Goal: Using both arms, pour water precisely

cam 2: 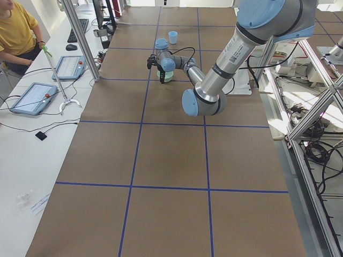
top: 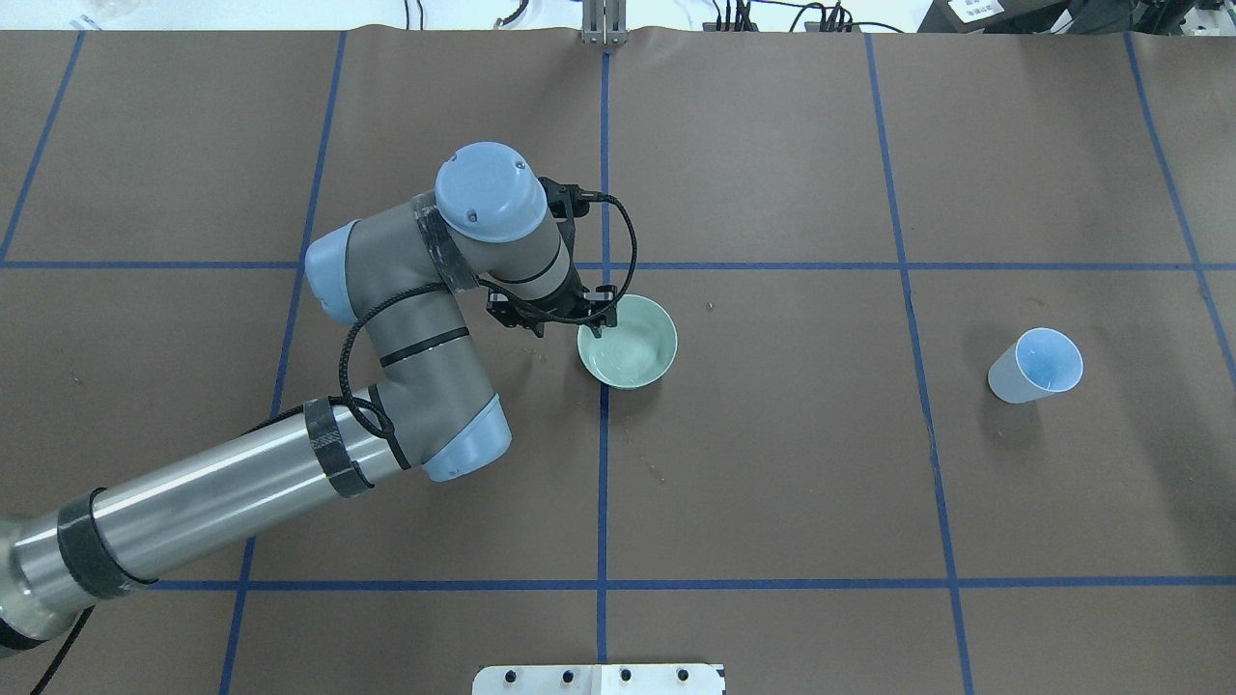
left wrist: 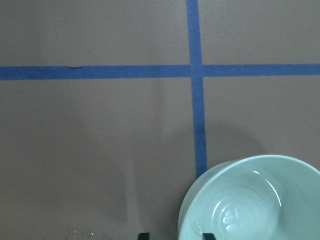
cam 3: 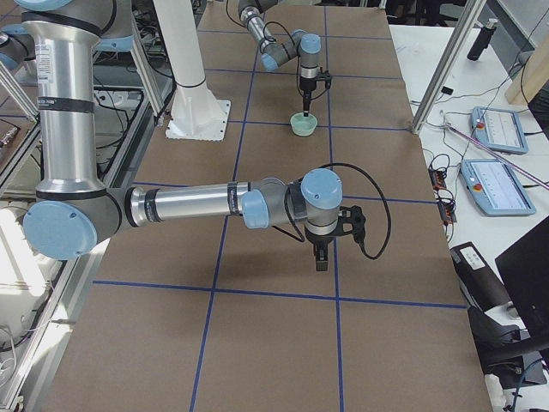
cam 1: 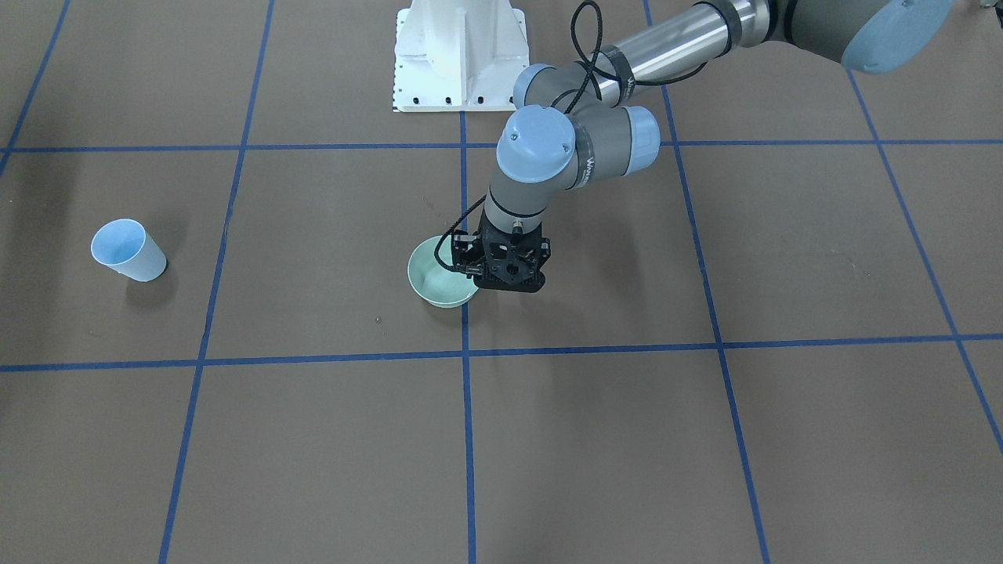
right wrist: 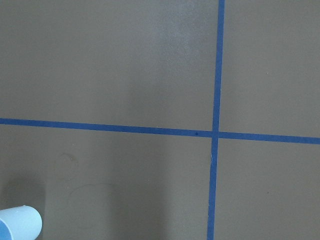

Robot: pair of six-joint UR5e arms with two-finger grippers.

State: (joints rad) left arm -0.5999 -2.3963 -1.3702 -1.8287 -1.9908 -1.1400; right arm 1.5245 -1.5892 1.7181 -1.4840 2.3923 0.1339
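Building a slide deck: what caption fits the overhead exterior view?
Left gripper at the rim of the green bowl; blue cup stands apart at right.

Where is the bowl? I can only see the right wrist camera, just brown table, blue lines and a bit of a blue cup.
Observer: The green bowl sits near the middle of the table, on a blue tape line, well apart from the blue cup.
Operator: Is the other hand there?
Observer: Yes. The left hand is down at the bowl's rim, one finger inside and one outside.
Operator: Is my cup tipped over?
Observer: No, it stands upright, with nothing touching it.
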